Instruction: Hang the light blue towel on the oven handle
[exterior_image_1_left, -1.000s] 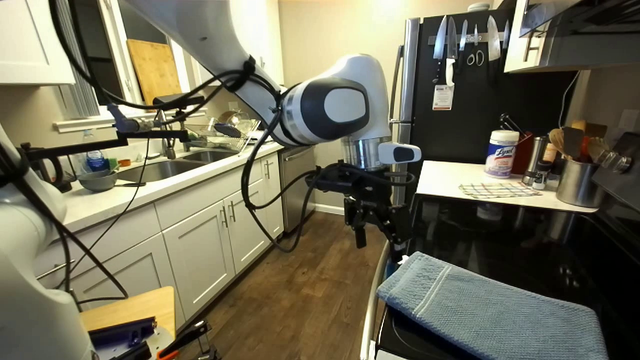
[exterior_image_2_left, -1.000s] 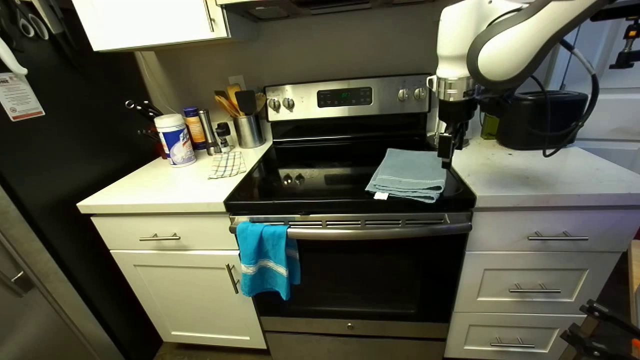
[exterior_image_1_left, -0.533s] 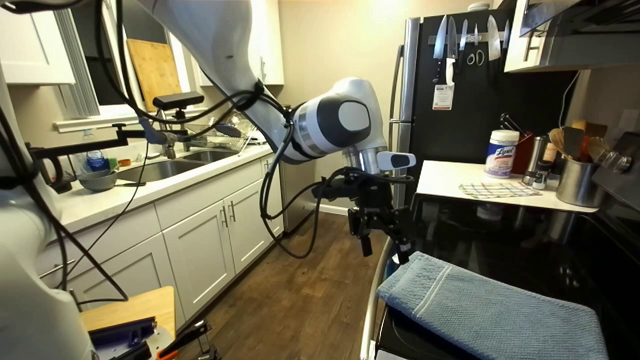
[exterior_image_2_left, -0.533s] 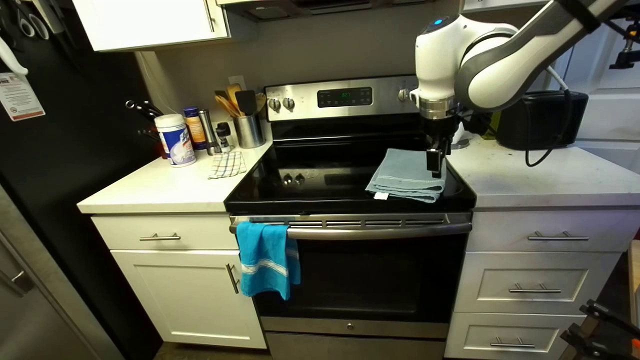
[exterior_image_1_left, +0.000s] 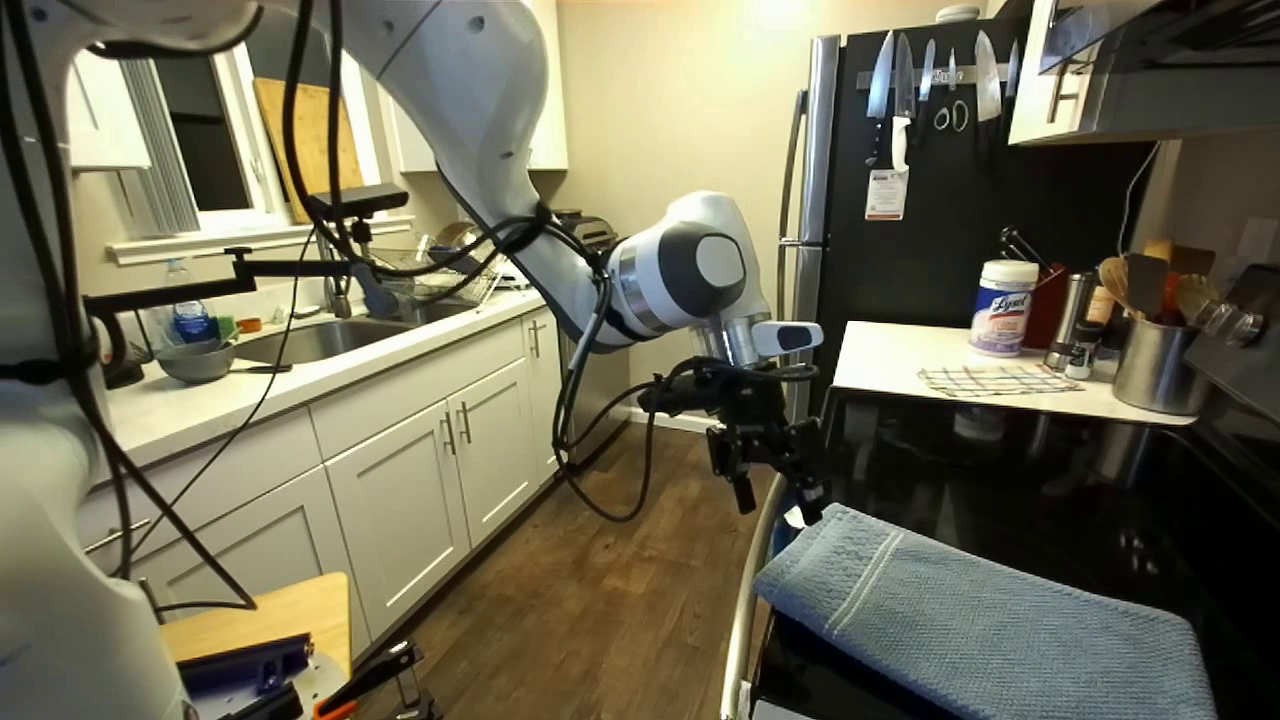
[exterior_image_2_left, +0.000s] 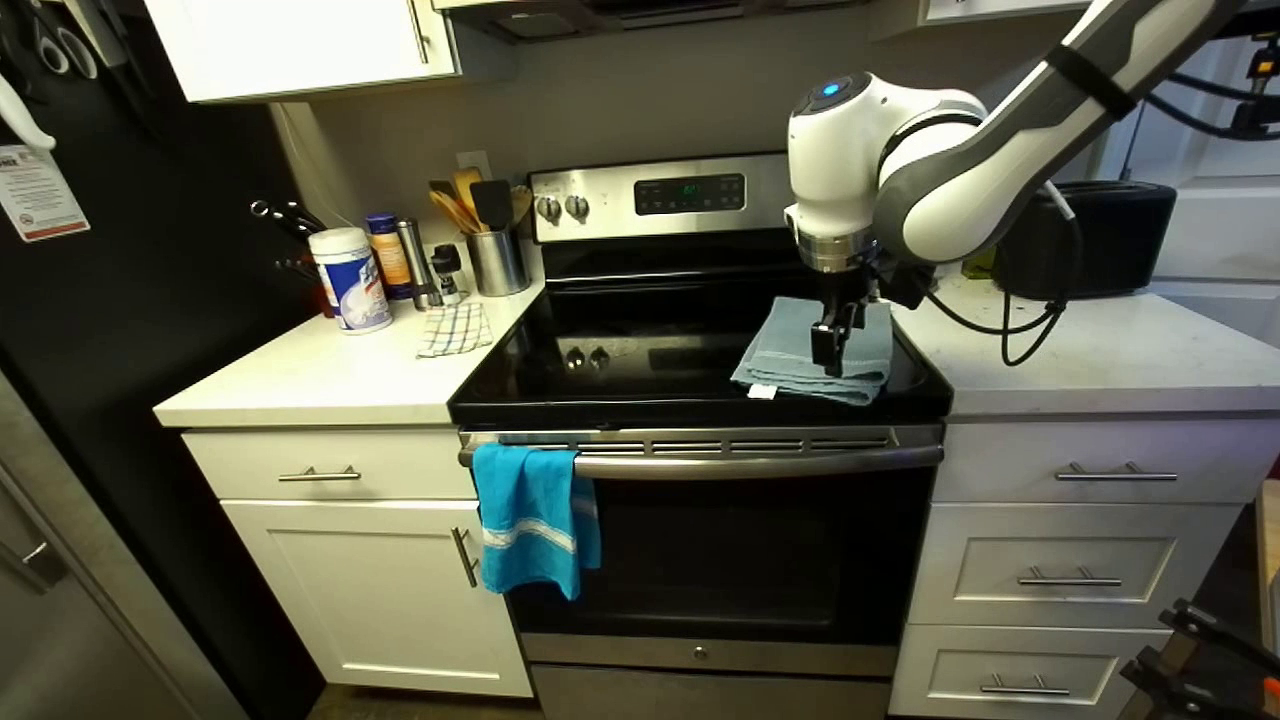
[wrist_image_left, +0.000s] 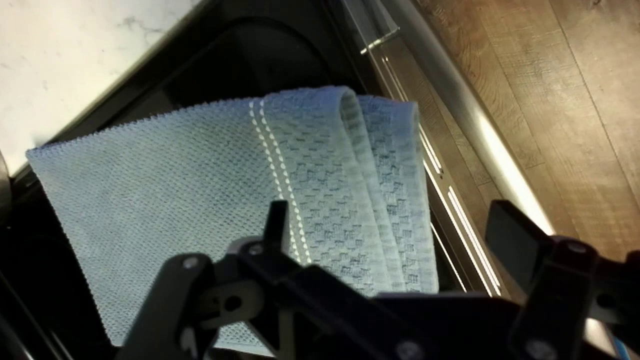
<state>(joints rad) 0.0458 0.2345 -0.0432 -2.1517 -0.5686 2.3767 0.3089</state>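
The light blue towel (exterior_image_2_left: 783, 342) lies folded on the glass cooktop (exterior_image_2_left: 640, 380), its long axis running back to front, the striped end toward the oven handle (exterior_image_2_left: 760, 468). Over that end hangs the gripper (wrist_image_left: 392, 217), jaws wide apart. In an exterior view, a white tag (exterior_image_2_left: 762, 392) shows at the towel's front edge, out of sight in the wrist view.
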